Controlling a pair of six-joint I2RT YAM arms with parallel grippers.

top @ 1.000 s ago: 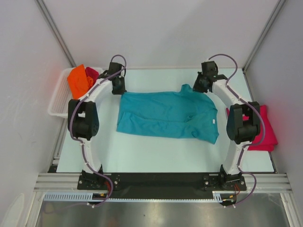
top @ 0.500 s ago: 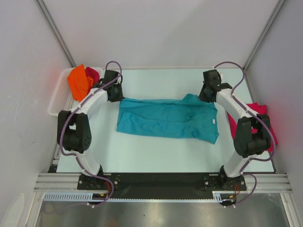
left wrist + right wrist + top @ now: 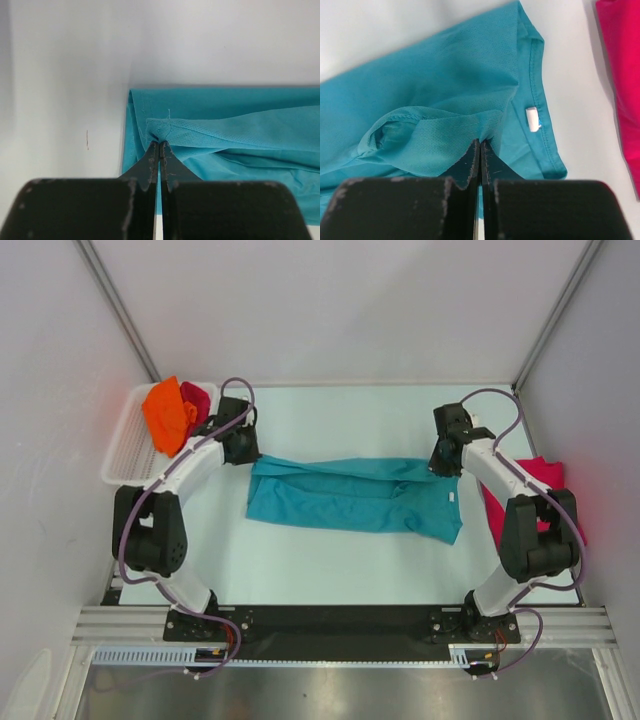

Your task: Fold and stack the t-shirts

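Note:
The teal t-shirt (image 3: 350, 495) lies across the middle of the table, its far half folded over toward the near side. My left gripper (image 3: 247, 453) is shut on the shirt's far left edge, a pinch of hem between the jaws (image 3: 160, 142). My right gripper (image 3: 441, 465) is shut on the shirt's far right edge (image 3: 481, 140), near the white label (image 3: 533, 119). An orange t-shirt (image 3: 167, 412) and a crimson-pink one (image 3: 195, 395) sit in the basket. Another crimson-pink t-shirt (image 3: 553, 490) lies at the right, also in the right wrist view (image 3: 622, 75).
A white slatted basket (image 3: 122, 450) stands at the table's far left edge. The white table (image 3: 330, 560) has bare room in front of the teal shirt. Enclosure walls close in on both sides and at the back.
Both grippers have drawn the teal shirt's far edge toward the near side, folding it over. The shirt now shows as a narrower band. Both arms have swung forward.

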